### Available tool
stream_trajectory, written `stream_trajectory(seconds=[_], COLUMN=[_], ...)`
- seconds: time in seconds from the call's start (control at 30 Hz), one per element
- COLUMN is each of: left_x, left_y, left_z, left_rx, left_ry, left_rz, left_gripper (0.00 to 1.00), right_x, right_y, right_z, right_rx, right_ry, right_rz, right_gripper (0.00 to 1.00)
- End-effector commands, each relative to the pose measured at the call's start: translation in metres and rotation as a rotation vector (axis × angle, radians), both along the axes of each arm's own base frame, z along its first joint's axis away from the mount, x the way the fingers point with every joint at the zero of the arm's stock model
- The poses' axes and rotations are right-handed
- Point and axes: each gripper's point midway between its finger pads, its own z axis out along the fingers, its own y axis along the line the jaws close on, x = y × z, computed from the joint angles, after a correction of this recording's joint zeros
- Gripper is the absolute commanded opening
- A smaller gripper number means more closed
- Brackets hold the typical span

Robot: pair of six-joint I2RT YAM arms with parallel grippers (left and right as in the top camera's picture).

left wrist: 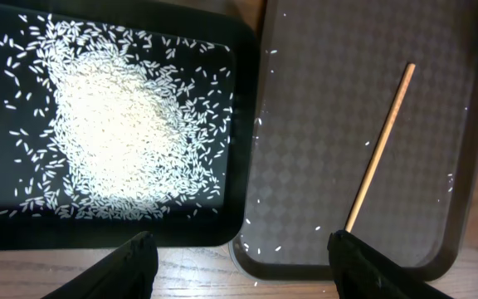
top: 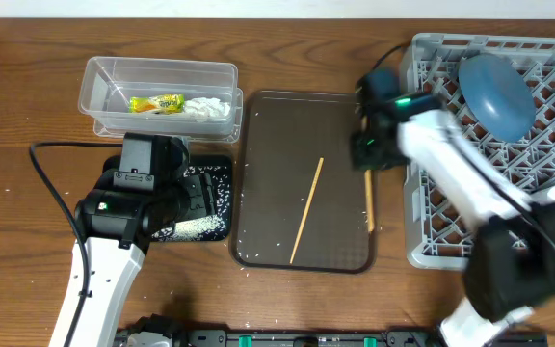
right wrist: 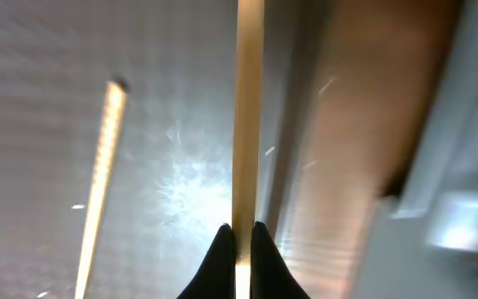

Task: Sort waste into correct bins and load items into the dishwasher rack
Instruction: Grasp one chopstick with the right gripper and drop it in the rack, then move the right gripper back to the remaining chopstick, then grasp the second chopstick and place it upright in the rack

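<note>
A chopstick [top: 369, 204] lies along the right rim of the brown tray [top: 258, 145] at mid-bench. Its middle is pinched between the pressed-together jaws of the right gripper [right wrist: 239, 234]. In the wrist view the black fingertips [right wrist: 219, 249] clamp the stick from both sides. Whether the stick touches the tray or hangs just above it cannot be told. The second chopstick [top: 306, 210] rests loose and slanted across the middle of the same tray, apart from the first.

Just beside the tray, the grey rack [top: 432, 226] fills the bench's right edge. The dark-blue plate [top: 494, 94] stands tilted in the rack's far part. The right arm [top: 470, 183] reaches from the near-right corner over the rack's left side to the tray.

Toward the far-left corner, the clear tub [top: 104, 82] holds the yellow-green wrapper [top: 157, 103] and the white tissue [top: 210, 108] side by side. On the near side of the tub, the black tray [left wrist: 247, 124] sits just beside the brown tray's left rim. It carries a heap of rice [left wrist: 114, 124] with grains scattered around it, and a few grains dot the brown tray as well.

The left gripper [left wrist: 241, 249] hovers above the black tray, jaws spread wide and empty. Both fingers are short of the brown tray and the loose chopstick.
</note>
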Motion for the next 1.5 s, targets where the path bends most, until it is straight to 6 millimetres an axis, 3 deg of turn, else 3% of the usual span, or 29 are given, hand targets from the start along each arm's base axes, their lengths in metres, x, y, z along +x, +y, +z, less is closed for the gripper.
stream_trajectory(seconds=[0.0, 0.1, 0.27, 0.37, 0.53, 0.63, 0.73, 0.87, 0.97, 1.03, 1.27, 1.47], left_x=[0.002, 0.002, 0.002, 0.002, 0.002, 0.002, 0.002, 0.002, 0.002, 0.002, 0.002, 0.002], left_y=[0.002, 0.002, 0.002, 0.002, 0.002, 0.002, 0.002, 0.002, 0.002, 0.002, 0.002, 0.002], left_z=[0.002, 0.002, 0.002, 0.002, 0.002, 0.002, 0.002, 0.002, 0.002, 0.002, 0.002, 0.002], left_rx=[0.002, 0.002, 0.002, 0.001, 0.002, 0.002, 0.002, 0.002, 0.002, 0.002, 0.002, 0.002], left_ry=[-0.001, -0.001, -0.001, -0.001, -0.001, -0.001, -0.001, -0.001, -0.001, -0.001, -0.001, -0.001], left_rz=[0.008, 0.008, 0.009, 0.008, 0.008, 0.008, 0.008, 0.008, 0.008, 0.008, 0.008, 0.008], left_gripper=[0.69, 0.69, 0.69, 0.69, 0.69, 0.69, 0.69, 0.69, 0.69, 0.69, 0.69, 0.69], right_x=[0.011, 0.011, 0.014, 0.016, 0.018, 0.021, 0.027, 0.036, 0.039, 0.036, 0.004, -0.035], right_y=[-0.026, -0.059, -0.100, -0.117, -0.125, -0.124, -0.119, -0.095, -0.061, -0.036, 0.042, 0.088], right_z=[0.051, 0.059, 0.043, 0.029, 0.010, 0.010, 0.023, 0.054, 0.074, 0.076, 0.042, -0.017], right_rx=[0.007, -0.026, -0.063, -0.074, -0.075, -0.075, -0.074, -0.004, 0.090, 0.139, 0.170, 0.137], right_ry=[-0.149, -0.157, -0.107, -0.067, -0.016, -0.029, -0.071, -0.157, -0.215, -0.216, -0.075, 0.136], right_rz=[0.095, 0.056, 0.027, -0.014, -0.034, -0.029, -0.019, 0.026, 0.051, 0.091, 0.132, 0.040], right_gripper=[0.01, 0.01, 0.01, 0.01, 0.03, 0.18, 0.36, 0.41, 0.45, 0.47, 0.47, 0.49])
